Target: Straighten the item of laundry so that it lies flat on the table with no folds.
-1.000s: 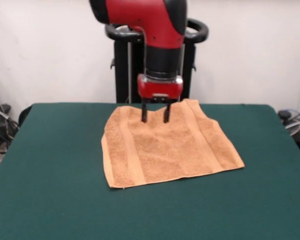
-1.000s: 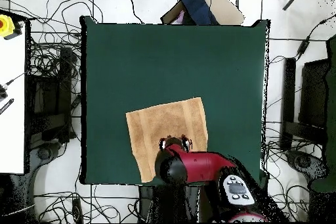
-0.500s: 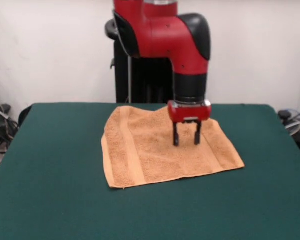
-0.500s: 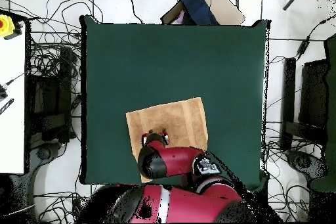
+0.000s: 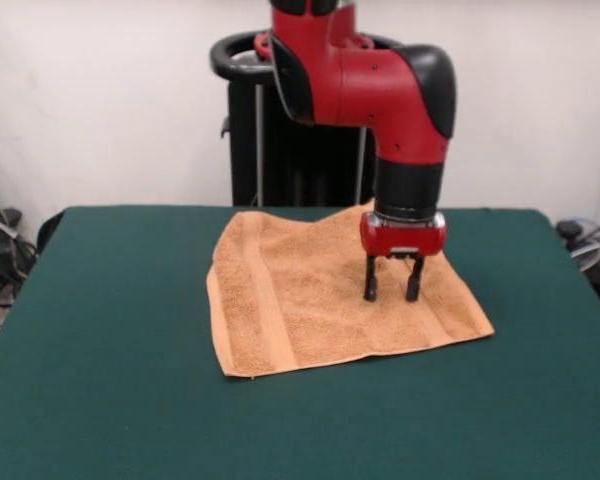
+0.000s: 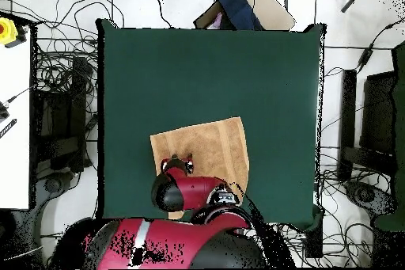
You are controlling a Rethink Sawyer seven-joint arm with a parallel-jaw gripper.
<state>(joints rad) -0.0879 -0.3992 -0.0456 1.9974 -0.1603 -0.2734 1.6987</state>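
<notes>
My end effector (image 5: 393, 291), fingers apart & empty, tips at the orange-tan towel (image 5: 310, 295) near its right band; towel spread on green desk (image 5: 100, 380)

You see a light orange-tan towel (image 5: 320, 300) with a looped terry texture and a smoother woven band running near each short end, the bands a shade flatter in tone than the pile. It lies on a dark green, felt-like tabletop (image 5: 100, 380), uniform in colour with no pattern. The arm (image 5: 380, 90) above it is glossy red with black at its elbow cap and wrist section; the tool (image 5: 393, 292) has a red housing, a thin silver ring above it, and black fingers. Behind stands a black metal stand (image 5: 255, 130) against a plain off-white wall (image 5: 100, 100). In the overhead view you see a white floor (image 6: 71, 13) crossed by black cables (image 6: 63, 53).
</notes>
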